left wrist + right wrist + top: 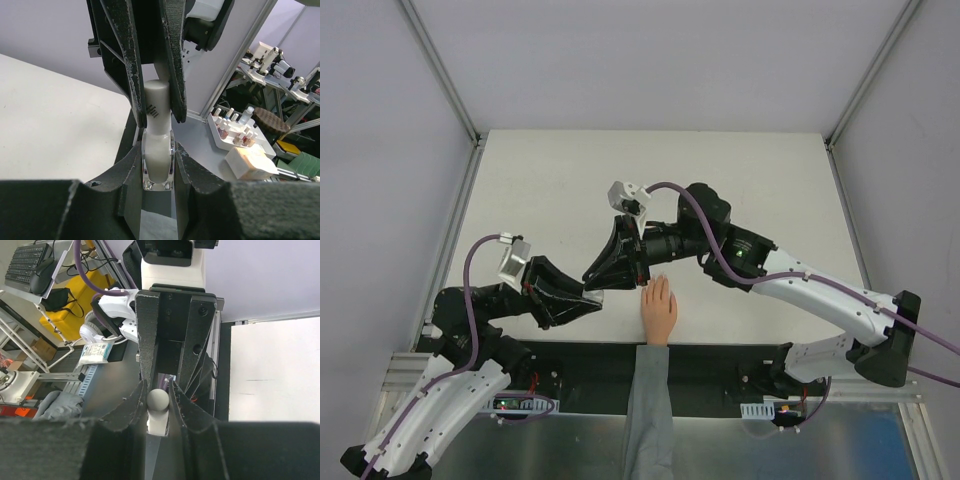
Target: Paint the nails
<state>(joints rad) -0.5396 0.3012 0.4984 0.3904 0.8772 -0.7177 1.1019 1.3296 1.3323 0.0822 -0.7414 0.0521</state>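
Note:
A small glass nail polish bottle [158, 167] with pale polish and a white cap [157, 107] is held between both grippers. My left gripper [158, 150] is shut on the glass body. My right gripper [157, 390] is shut on the cap [158, 401], coming from the opposite side. In the top view the two grippers [595, 297] [592, 279] meet tip to tip, just left of a peach hand [659, 312] with a grey sleeve [650, 410], lying flat at the table's near edge. Its nails are too small to make out.
The white table [570, 180] stretches behind the grippers, with metal frame posts [440, 70] at its corners. Beyond the table, the left wrist view shows a white tray of several polish bottles [232, 131] and a pale block [250, 162].

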